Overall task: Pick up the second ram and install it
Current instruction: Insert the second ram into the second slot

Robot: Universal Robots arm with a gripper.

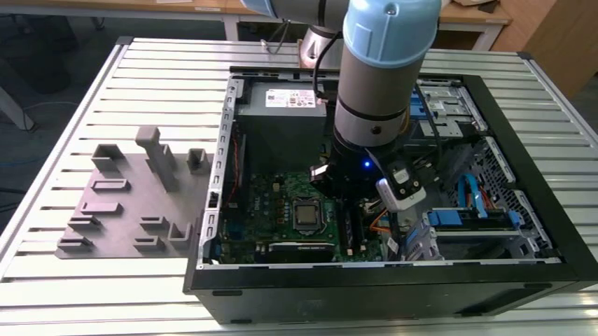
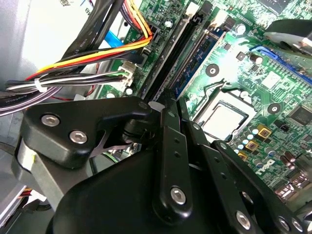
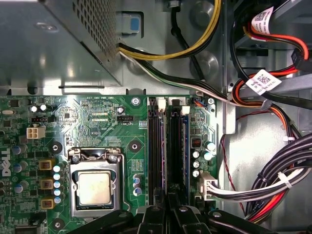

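Install step: gripper [image 3: 168, 207] clenched on ram [image 3: 173, 156], over slot [image 3: 155, 151]; next needs straight, aligned seating.

Open computer case [image 1: 533, 231], grey tray [image 1: 112, 210]

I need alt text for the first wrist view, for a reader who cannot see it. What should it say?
The black gripper points down at the long black memory slots of a green motherboard, with a thin dark memory stick standing in the slot ahead of it. Beside the slots sits a square silver processor; bundled coloured cables run along the grey metal case.
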